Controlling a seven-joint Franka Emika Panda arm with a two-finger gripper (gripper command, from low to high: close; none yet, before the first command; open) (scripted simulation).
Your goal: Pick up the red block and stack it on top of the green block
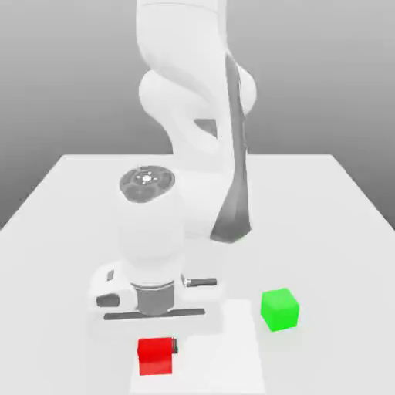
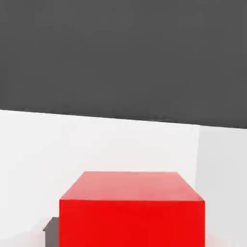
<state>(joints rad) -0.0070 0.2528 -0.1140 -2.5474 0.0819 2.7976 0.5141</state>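
One robot arm, white and jointed with dark grey panels, and two small plain matte cubes: one bright red cube (image 1: 156, 357) near the front edge of the pale table (image 1: 324, 231), and one bright green cube (image 1: 279, 310) closer to the table's edge at the exterior view's right.

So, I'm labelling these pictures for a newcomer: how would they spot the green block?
On the pale tabletop, look beside the bright white patch, at the exterior view's right. The small green block sits there alone, unlike the red block at the gripper.
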